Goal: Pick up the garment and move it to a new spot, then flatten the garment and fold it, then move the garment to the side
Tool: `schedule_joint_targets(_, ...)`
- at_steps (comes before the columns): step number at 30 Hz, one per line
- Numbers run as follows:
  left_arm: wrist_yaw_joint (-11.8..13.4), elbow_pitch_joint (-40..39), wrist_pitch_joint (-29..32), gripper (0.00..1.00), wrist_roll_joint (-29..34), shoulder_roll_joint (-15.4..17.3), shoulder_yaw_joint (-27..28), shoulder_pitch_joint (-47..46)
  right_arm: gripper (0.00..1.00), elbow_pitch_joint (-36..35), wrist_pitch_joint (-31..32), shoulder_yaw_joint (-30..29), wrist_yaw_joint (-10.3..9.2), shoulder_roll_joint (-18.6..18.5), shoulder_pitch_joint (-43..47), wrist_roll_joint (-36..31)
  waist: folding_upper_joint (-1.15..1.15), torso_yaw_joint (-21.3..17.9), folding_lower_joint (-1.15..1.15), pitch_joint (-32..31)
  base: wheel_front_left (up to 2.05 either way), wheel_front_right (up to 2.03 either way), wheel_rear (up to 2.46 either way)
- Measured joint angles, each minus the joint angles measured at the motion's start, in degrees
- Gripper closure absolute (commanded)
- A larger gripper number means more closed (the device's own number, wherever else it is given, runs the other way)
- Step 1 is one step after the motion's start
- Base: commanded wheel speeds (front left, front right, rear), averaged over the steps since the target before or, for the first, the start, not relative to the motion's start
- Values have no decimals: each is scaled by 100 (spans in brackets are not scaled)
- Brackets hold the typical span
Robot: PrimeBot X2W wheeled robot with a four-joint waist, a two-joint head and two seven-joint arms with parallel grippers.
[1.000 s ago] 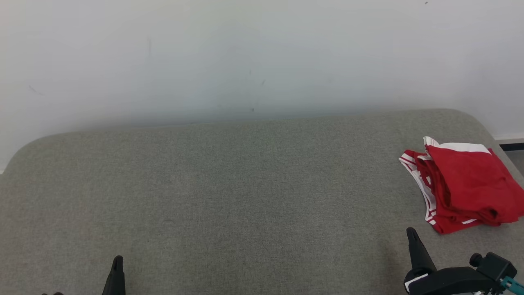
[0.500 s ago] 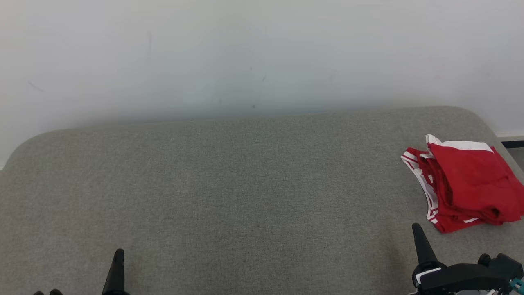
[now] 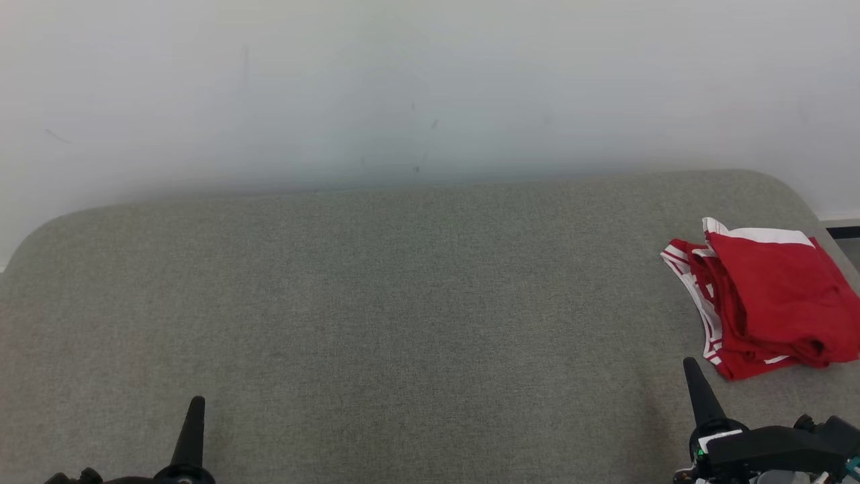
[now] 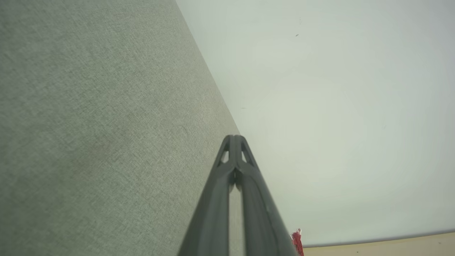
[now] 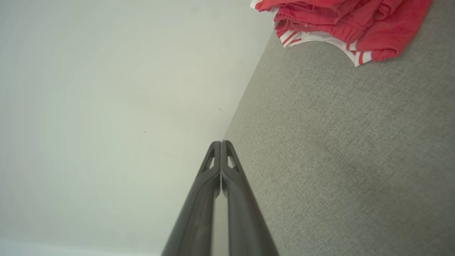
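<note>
A folded red cloth garment [image 3: 766, 302] with white striped trim lies at the right edge of the grey-green woven fabric surface [image 3: 403, 302], held by nothing. The left gripper [image 3: 196, 403] is over the surface's near left part, jaws clenched together and empty. The right gripper [image 3: 691, 366] is over its near right part, just short of the garment and apart from it, jaws likewise clenched on nothing.

Red cloth garment [image 3: 772, 302], matt woven couch [image 3: 376, 302]

The left fingers [image 3: 190, 430] and right fingers [image 3: 703, 396] have edged slightly forward, and the camera has shifted too.
</note>
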Motion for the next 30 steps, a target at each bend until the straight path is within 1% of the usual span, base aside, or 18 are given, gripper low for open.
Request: schedule_joint_targets(30, -88, -9, 400, 100, -1527, 11, 33, -244, 100, -105, 253, -208, -1, -1, -114, 1470, 0, 36, 0, 147, 0, 0, 0)
